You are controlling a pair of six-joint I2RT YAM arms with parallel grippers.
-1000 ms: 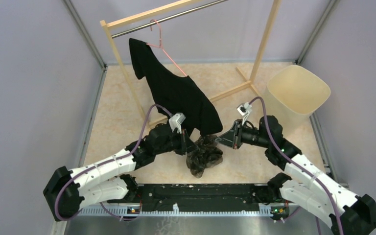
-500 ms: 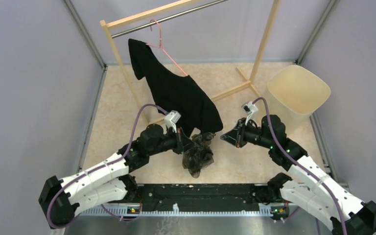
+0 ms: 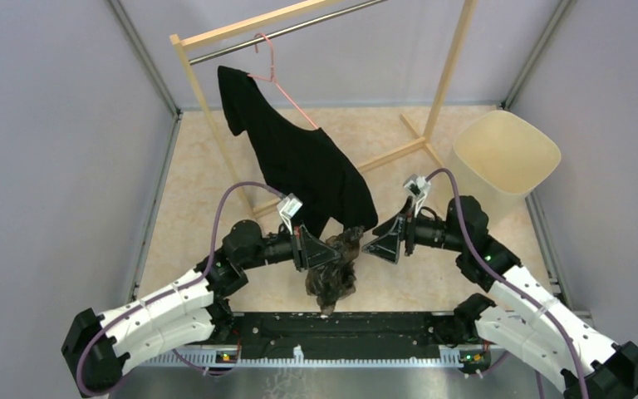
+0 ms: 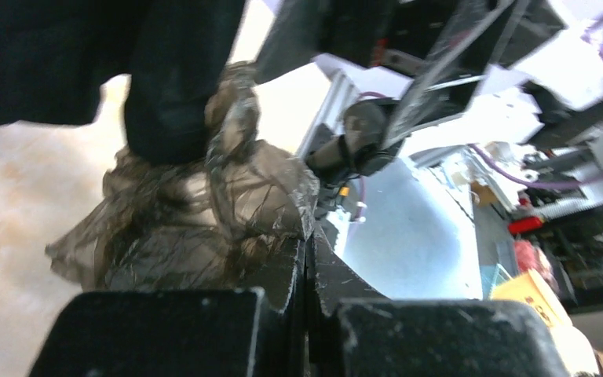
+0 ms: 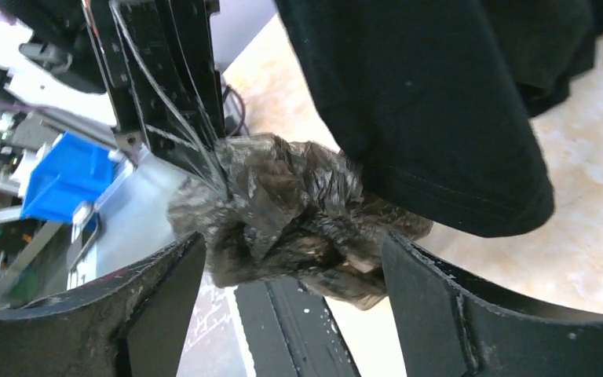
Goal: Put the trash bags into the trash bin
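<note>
**Trash bag pinched on the left, right side open**

left fingers [image 4: 276, 284] are clenched on a fold of the trash bag [image 3: 331, 278], with no gap between them in the left wrist view; the bag hangs from them as a crumpled brown-grey wad over the near part of the worktop [image 3: 199, 208]; can't tell if its lower end touches the worktop; right fingers [image 5: 440, 306] are spread wide, both just short of the wad, not closed on it; the hem of the black T-shirt [image 3: 307, 166] sits right at the top of the bag, contact unclear; the shirt hangs on a pink hanger [image 3: 267, 66] from the wooden rack [image 3: 203, 104]; the trash bin [image 3: 507, 158] stands upright at the far right of the worktop, mouth open, well apart from the bag
</note>
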